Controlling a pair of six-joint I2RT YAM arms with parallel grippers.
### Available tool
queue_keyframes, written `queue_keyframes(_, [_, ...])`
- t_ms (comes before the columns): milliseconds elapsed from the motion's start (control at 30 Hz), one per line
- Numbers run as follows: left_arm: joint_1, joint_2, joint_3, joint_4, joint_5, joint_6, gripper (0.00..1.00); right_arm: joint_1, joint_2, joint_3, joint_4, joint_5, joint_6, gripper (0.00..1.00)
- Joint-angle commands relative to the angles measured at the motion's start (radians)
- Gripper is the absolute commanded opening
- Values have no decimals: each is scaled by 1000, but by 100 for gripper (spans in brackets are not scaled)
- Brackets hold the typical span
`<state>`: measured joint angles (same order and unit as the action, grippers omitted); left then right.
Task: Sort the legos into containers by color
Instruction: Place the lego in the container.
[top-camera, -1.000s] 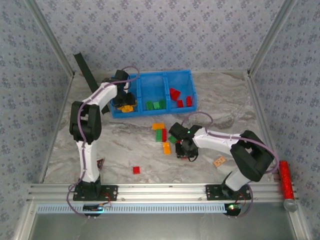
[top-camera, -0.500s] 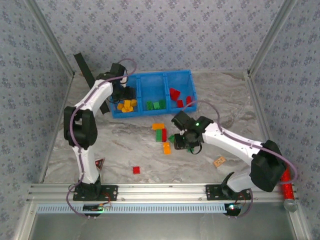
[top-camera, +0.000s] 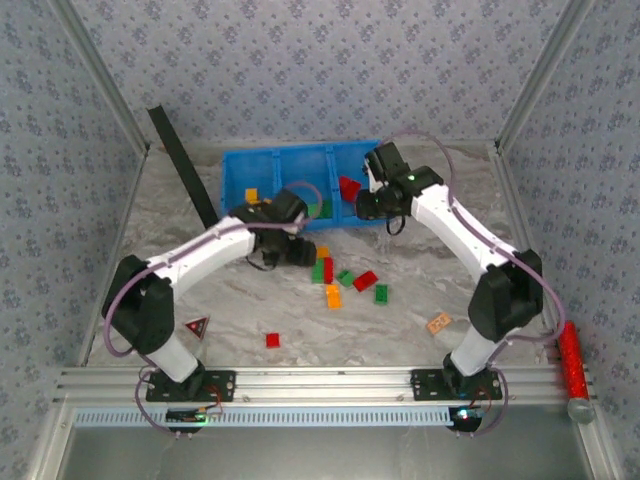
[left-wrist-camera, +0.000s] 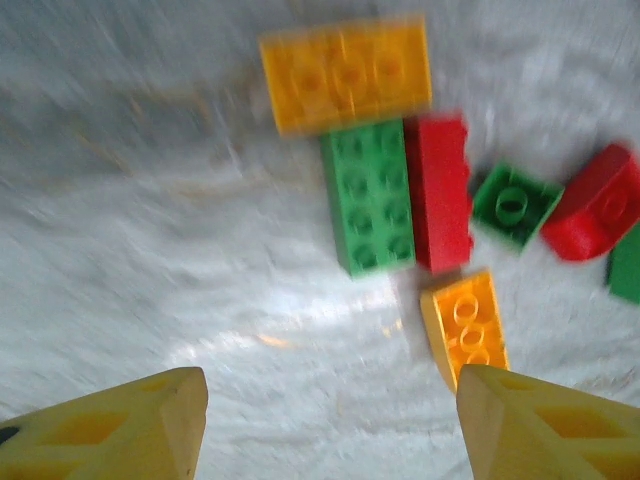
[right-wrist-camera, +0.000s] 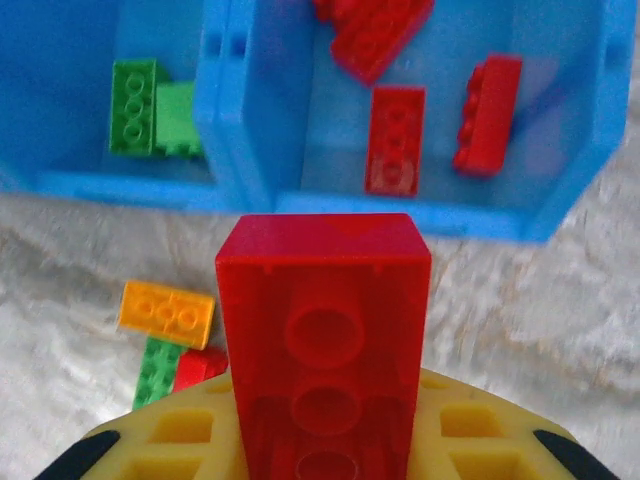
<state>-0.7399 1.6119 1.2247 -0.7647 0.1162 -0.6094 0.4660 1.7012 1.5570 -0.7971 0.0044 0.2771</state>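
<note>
End effector (right-wrist-camera: 325, 445) around rectangular red brick (right-wrist-camera: 325, 310)

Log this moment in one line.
left tool: open, above loose legos | right tool: shut on red brick, facing blue bin

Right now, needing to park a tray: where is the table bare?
Bare marble: between the small red brick and the tan tile by the near rail; also left of the black strip. Crowded: the brick cluster before the blue bin.
</note>
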Motion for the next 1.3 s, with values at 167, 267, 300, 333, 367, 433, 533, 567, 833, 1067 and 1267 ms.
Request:
queue_keyframes(167, [-162,48,-14,80,20,-217,67,-64,263,234,105,9,-112,24])
queue_keyframes(267, [-202,72,-6,79,26,-240,67,-80,361,321,108,-4,-130,24])
queue_keyframes(300, [-211,79,-3,79,26,-243,67,-84,387,350,102,-6,-137,24])
queue_keyframes(333, [-223,89,0,80,26,-248,67,-86,421,382,92,-6,-141,24])
queue_keyframes(367, [-231,99,2,79,29,-255,67,-90,455,416,82,-5,-146,24])
queue_keyframes(433, [-247,115,5,79,30,-268,67,-96,506,464,72,-6,-153,24])
queue_keyframes(533, [-257,142,7,79,30,-282,67,-102,565,516,63,-4,-159,25])
queue_keyframes(567, [-257,152,8,101,30,-286,67,-102,579,527,58,-2,-162,26])
queue_keyframes(833, [-257,243,87,91,37,-243,67,-111,600,495,77,9,-170,34])
queue_keyframes(1067, [-245,304,112,45,37,-225,66,-110,523,411,107,8,-170,51])
queue_keyframes(1267, [-238,338,101,42,50,-213,63,-108,443,359,100,5,-187,62])
